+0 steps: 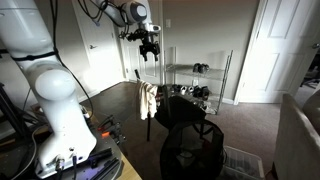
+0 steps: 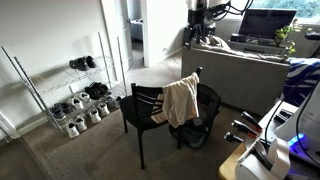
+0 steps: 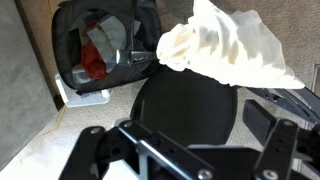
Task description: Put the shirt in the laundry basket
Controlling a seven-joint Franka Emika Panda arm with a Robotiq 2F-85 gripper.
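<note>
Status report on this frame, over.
Gripper open, empty, high above black wooden chair. Cream cloth shirt with tan patches draped over chair back, not gripped. Tall black mesh laundry basket beside chair, mouth unobstructed.

The shirt (image 2: 181,100) hangs over the backrest of the chair (image 2: 143,108). The laundry basket (image 1: 180,152) stands on the floor just beside the chair, on its backrest side. In the wrist view, clothing (image 3: 95,55) lies inside the basket. The shoe rack (image 2: 72,95) stands against the wall beyond the seat side. The gripper (image 1: 150,50) hangs above the chair, well apart from the shirt.
</note>
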